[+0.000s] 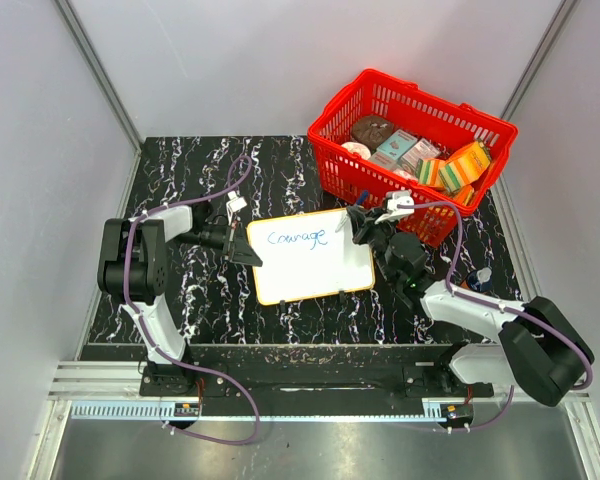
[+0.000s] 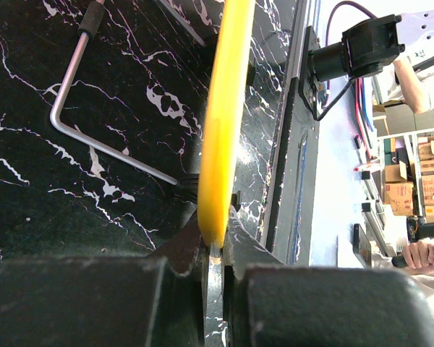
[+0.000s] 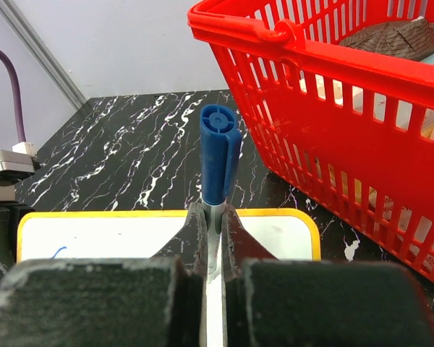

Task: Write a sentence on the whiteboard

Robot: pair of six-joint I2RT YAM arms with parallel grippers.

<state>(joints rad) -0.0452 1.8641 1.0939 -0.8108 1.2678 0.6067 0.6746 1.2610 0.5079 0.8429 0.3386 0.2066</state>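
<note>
The whiteboard point(image 1: 315, 268), white with a yellow rim, stands tilted in the middle of the black marble table. One blue handwritten word of the sentence point(image 1: 297, 238), "Courage", sits near its top left. My left gripper point(image 1: 248, 248) is shut on the board's left edge; in the left wrist view the yellow rim point(image 2: 224, 108) runs up from between the closed left gripper point(image 2: 217, 249). My right gripper point(image 1: 360, 224) hovers over the board's upper right corner, shut on a blue marker point(image 3: 218, 155) that sticks up from the right gripper point(image 3: 215, 217) above the whiteboard point(image 3: 94, 235).
A red basket point(image 1: 342, 178) holding several packaged goods stands at the back right, close beside the right gripper; its wall point(image 3: 333, 108) fills the right of the right wrist view. A bent metal rod point(image 2: 65, 101) is part of the stand behind the board.
</note>
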